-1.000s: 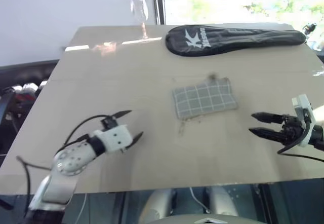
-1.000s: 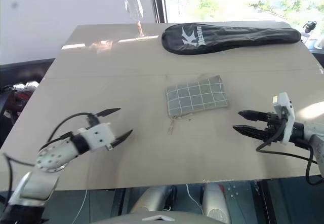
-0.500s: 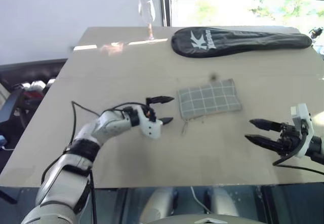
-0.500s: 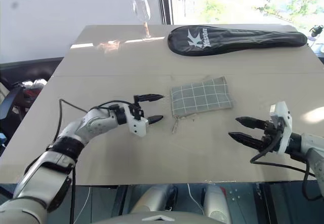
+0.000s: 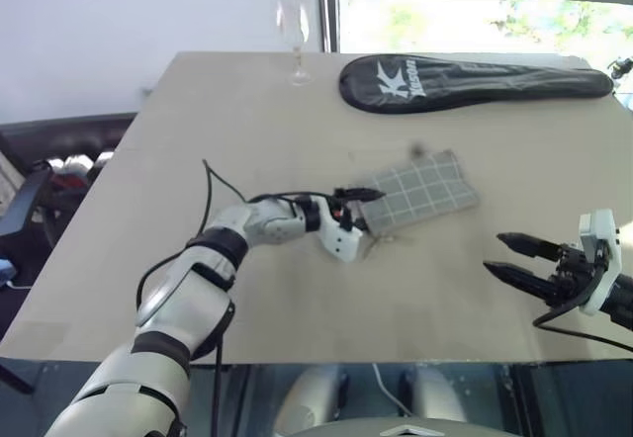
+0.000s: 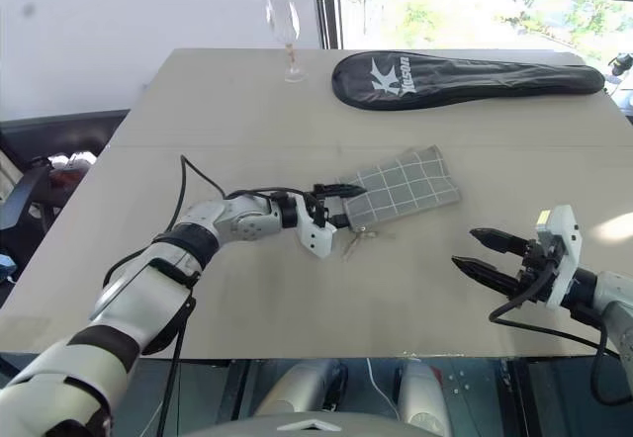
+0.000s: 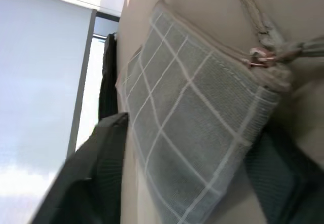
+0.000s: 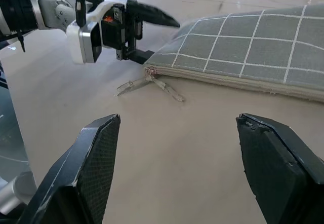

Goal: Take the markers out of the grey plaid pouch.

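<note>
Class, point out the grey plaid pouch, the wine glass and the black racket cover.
grey plaid pouch [image 5: 423, 192], left eye view, middle of fabric.
wine glass [image 5: 294, 24], left eye view, bowl.
black racket cover [image 6: 465, 65], right eye view, middle.

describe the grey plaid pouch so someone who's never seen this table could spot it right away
On the big beige table, look nearer the robot than the long black racket cover at the far edge. There lies the grey plaid pouch, small and flat, with the left gripper straddling its zip-end corner. Thin white grid lines on grey fabric and a dangling tan zip pull set it apart from the cover and the wine glass.

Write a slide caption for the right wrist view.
Left claw straddles the corner of the closed grey plaid pouch, beside its zip pull.
</note>
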`<state>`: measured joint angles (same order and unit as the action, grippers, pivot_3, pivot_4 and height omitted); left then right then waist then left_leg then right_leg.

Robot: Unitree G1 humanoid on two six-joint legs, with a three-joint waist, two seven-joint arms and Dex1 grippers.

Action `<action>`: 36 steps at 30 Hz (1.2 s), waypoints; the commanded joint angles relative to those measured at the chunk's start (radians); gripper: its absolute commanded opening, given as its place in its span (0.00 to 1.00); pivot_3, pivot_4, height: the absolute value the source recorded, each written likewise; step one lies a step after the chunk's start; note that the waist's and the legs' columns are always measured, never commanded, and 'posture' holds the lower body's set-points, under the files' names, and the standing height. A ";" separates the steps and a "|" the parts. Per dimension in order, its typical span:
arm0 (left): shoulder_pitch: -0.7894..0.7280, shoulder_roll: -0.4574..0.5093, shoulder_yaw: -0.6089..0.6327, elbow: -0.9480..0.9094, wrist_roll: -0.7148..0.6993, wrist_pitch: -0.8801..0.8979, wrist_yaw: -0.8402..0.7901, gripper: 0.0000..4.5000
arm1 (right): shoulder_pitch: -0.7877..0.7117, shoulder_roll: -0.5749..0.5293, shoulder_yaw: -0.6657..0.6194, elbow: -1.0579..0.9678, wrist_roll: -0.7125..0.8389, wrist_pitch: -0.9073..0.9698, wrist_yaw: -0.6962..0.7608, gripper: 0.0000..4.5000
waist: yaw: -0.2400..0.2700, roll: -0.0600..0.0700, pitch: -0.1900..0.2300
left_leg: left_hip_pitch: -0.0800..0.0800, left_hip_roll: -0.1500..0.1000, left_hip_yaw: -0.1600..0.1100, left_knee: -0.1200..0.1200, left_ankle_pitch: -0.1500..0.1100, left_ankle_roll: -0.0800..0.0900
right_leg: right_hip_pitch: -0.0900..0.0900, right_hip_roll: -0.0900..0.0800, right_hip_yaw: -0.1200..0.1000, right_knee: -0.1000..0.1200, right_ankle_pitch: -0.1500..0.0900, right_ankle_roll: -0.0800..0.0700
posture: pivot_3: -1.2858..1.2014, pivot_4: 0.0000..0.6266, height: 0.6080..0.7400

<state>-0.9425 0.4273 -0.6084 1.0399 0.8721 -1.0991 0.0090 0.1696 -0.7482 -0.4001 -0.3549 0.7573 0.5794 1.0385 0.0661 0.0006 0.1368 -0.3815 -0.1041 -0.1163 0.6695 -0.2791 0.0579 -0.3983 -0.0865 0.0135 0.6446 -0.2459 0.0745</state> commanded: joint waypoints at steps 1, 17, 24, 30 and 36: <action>-0.007 -0.015 -0.054 0.040 0.042 0.007 0.021 0.27 | -0.013 -0.004 -0.017 -0.019 0.011 -0.024 0.001 0.83 | 0.001 0.000 -0.001 | 0.000 0.000 0.000 0.000 0.000 0.000 | 0.000 0.000 0.000 0.000 0.000 0.000 | 0.52 0.24 1.00; 0.152 0.015 0.116 -0.169 -0.253 0.185 -0.168 0.02 | -0.231 0.074 0.271 -0.025 -0.063 0.032 -0.100 0.83 | -0.016 0.002 -0.003 | 0.002 0.000 0.000 0.001 0.000 0.000 | 0.001 -0.001 0.001 0.003 0.001 0.001 | 0.52 0.24 1.00; 0.315 0.053 0.154 -0.527 -0.254 0.330 -0.266 0.02 | -0.437 0.156 0.498 0.144 -0.263 -0.006 -0.152 0.83 | -0.038 0.002 -0.003 | -0.002 0.000 0.001 0.001 0.000 0.000 | -0.004 -0.001 0.002 0.002 0.001 0.001 | 0.52 0.24 1.00; 0.379 0.078 0.154 -0.666 -0.196 0.380 -0.284 0.02 | -0.533 0.183 0.582 0.278 -0.383 -0.062 -0.140 0.83 | -0.050 0.002 -0.003 | -0.005 0.000 0.002 0.000 0.000 0.000 | -0.009 -0.001 0.003 0.001 0.001 0.001 | 0.52 0.24 1.00; 0.402 0.081 0.157 -0.716 -0.181 0.415 -0.297 0.02 | -0.566 0.212 0.599 0.283 -0.397 -0.083 -0.100 0.83 | -0.054 0.002 -0.003 | -0.005 0.001 0.002 0.000 0.000 0.000 | -0.010 -0.001 0.004 0.002 0.001 0.001 | 0.52 0.24 1.00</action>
<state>-0.5595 0.5081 -0.4336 0.3509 0.6797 -0.6894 -0.2791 -0.3696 -0.5454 0.1992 -0.0353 0.3513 0.5128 0.9201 0.0124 0.0023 0.1341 -0.3869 -0.1035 -0.1138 0.6694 -0.2787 0.0577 -0.4087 -0.0872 0.0177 0.6469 -0.2453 0.0751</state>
